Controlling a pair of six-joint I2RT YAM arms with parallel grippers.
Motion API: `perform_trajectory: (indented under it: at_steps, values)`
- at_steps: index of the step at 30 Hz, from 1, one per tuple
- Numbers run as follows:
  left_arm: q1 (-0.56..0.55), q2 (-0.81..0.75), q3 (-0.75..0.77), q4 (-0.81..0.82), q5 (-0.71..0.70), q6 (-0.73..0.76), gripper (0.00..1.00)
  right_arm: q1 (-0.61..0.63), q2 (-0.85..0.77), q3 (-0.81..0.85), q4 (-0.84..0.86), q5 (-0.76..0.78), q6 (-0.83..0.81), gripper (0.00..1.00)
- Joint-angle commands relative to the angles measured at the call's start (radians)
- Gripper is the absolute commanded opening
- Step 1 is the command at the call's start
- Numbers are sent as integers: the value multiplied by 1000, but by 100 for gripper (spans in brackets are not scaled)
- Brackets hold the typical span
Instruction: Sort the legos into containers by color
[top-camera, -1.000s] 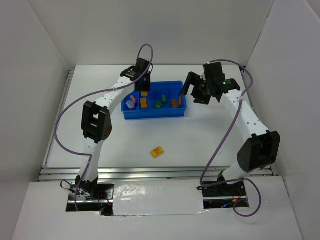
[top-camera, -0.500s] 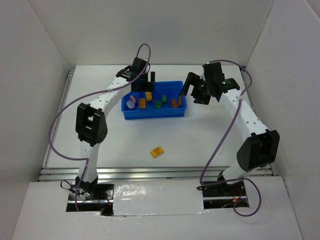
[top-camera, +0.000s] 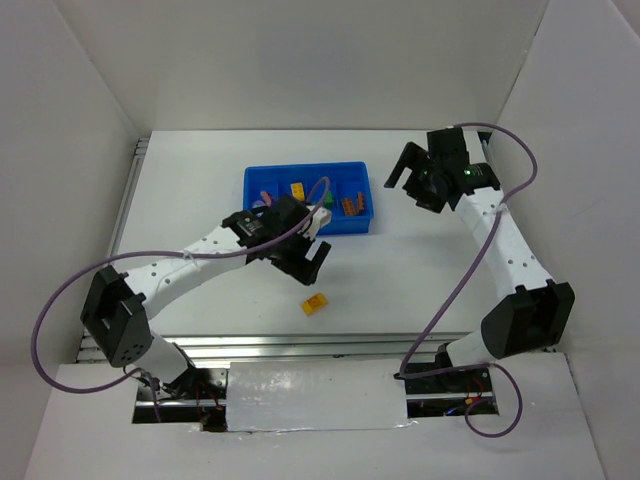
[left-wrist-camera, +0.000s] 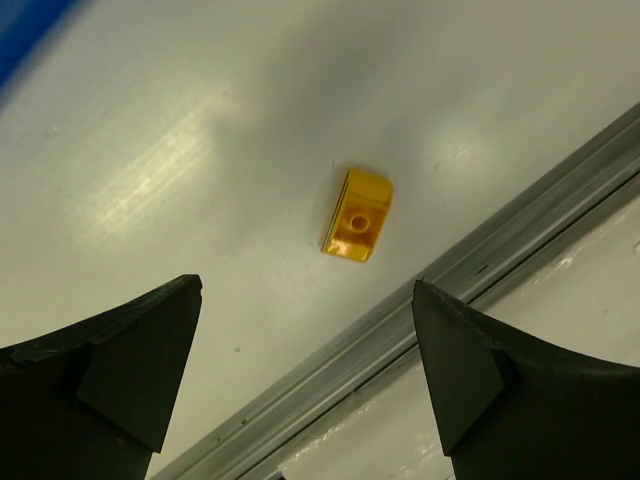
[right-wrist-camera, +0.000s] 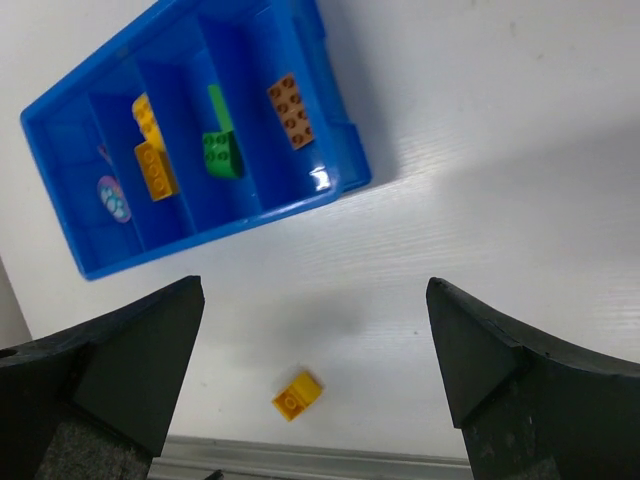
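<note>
One yellow lego (top-camera: 316, 303) lies loose on the white table, also visible as the yellow lego (left-wrist-camera: 358, 214) and the yellow lego (right-wrist-camera: 298, 394) in the wrist views. My left gripper (top-camera: 308, 261) hangs just behind it, open and empty, its jaws (left-wrist-camera: 305, 290) wide apart. The blue tray of containers (top-camera: 300, 168) sits at the back. Inside the tray (right-wrist-camera: 200, 235) are two yellow legos (right-wrist-camera: 155, 170), and green, brown and lilac ones (right-wrist-camera: 112, 195), each colour in its own section. My right gripper (top-camera: 412, 180) is open and empty to the right of the tray, with its jaws (right-wrist-camera: 313, 290) wide.
A grey metal rail (top-camera: 300, 345) runs along the table's near edge, close to the loose brick, and shows in the left wrist view as the rail (left-wrist-camera: 470, 265). White walls enclose the table on three sides. Purple cables loop from both arms.
My left gripper opened over the tray, then swung forward and down to the table near the loose yellow brick. My right gripper drew back slightly to the right.
</note>
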Motion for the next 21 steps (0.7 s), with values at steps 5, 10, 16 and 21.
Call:
perform_trajectory:
  at_steps: [5, 10, 16, 21]
  values:
    - [-21, 50, -88, 39, 105, 46, 100, -23, -73, -46, -7, 87, -13, 100]
    - [-66, 103, -111, 97, 99, 62, 100, -28, -114, -92, 27, 56, -26, 100]
    - [-95, 161, -156, 160, 91, 66, 100, -26, -198, -176, 77, 20, -62, 100]
    - [-109, 230, -148, 206, 70, 57, 100, -28, -226, -222, 97, -33, -68, 100]
